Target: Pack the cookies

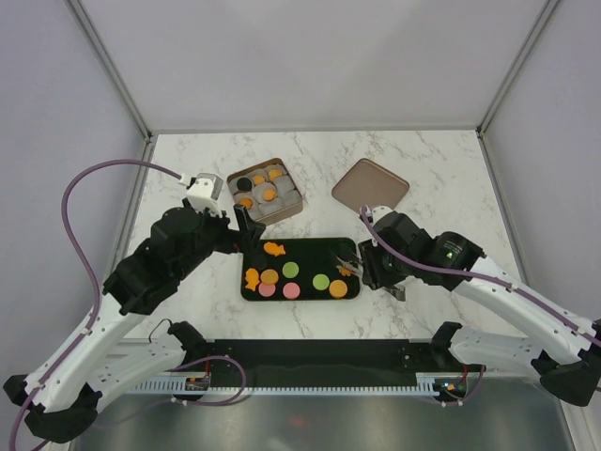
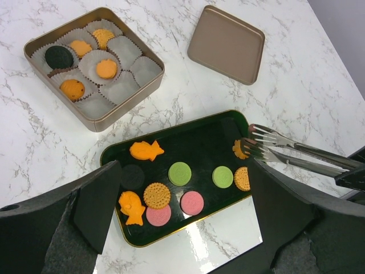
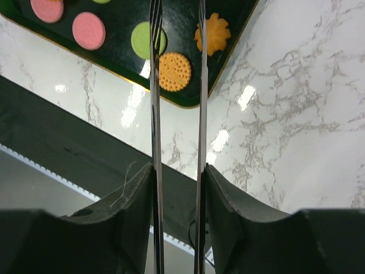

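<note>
1. While most of the cookies [image 2: 180,173] lie loose on the black tray [image 1: 315,254] at the middle of the surface [image 1: 423,282], a few sit in paper cups [image 2: 121,47] inside the open tin [image 2: 122,117] beyond it. The lid [image 2: 227,44] lies well apart to the right.
2. Your left jaws hang spread wide and empty above the tray's left end, touching nothing.
3. Your right jaws are clenched on the handles of metal tongs [image 2: 263,151]. The tong tips stand parted over the tray's right end, just beside the flower cookie [image 3: 212,34] and the round orange biscuit [image 3: 174,71], and grip neither.
4. Judge the pieces as light, thin, stiff and probably brittle. A hard squeeze is likely to chip an edge or flick a piece away rather than bend it.
5. Expect sliding, because the tray looks glossy and a disc nudged from one side may skate instead of lifting.
6. Take each disc across its rim, one tong tip on either edge, and close gently.
7. Hold the fish cookie [image 2: 145,150] across its body, not by the tail, and seat the tips in the flower's notches.
8. Treat the paper cups as soft and loose. Lower each piece in rather than dropping it, or a cup may shift.
</note>
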### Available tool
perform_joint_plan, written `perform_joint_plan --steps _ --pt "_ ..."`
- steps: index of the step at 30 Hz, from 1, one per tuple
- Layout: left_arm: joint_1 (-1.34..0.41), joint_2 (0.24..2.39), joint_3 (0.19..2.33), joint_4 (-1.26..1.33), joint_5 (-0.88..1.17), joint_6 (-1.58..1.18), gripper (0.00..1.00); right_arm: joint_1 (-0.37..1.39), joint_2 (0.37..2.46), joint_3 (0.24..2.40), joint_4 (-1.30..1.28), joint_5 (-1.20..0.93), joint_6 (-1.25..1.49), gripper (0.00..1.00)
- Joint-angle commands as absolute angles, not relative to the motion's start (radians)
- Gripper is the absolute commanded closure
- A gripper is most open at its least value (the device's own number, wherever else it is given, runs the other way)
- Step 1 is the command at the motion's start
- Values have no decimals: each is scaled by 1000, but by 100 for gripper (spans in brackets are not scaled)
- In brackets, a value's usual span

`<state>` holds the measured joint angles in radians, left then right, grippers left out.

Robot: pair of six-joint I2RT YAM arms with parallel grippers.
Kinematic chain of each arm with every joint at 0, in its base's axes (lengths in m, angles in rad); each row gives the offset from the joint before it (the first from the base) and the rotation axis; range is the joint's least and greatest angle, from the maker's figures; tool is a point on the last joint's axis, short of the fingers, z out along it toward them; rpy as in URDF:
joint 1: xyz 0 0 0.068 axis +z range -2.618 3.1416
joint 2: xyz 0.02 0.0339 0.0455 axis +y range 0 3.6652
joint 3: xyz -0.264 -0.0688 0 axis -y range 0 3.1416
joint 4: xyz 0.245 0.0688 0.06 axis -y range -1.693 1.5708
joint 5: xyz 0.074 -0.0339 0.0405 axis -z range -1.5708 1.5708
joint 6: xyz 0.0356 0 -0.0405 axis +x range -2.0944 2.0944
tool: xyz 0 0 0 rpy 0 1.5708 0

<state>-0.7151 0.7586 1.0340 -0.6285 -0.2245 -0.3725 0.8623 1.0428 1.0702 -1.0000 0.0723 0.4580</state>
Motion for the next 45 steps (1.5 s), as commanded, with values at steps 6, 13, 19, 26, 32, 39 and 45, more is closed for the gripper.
perform_joint_plan --steps 6,13,19,26,32,39,45 --pt "-716 744 1025 -589 -210 -337 0 876 1038 1075 -1135 17 451 48" --pt "-716 742 1022 -588 -215 -327 0 881 1065 1080 -1134 8 436 45" --pt "-716 733 1012 -589 -221 -321 0 896 1088 1075 -1127 2 431 45" --pt "-716 733 1002 -591 -221 -321 0 917 1109 1069 -1114 3 437 45" --pt "-716 729 1000 -589 -224 -318 0 930 1117 1057 -1112 2 440 45" --pt "-716 729 994 -591 -224 -319 0 942 1131 1046 -1112 2 436 44" --pt "-716 732 991 -591 -225 -321 0 945 1146 1037 -1095 2 433 44"
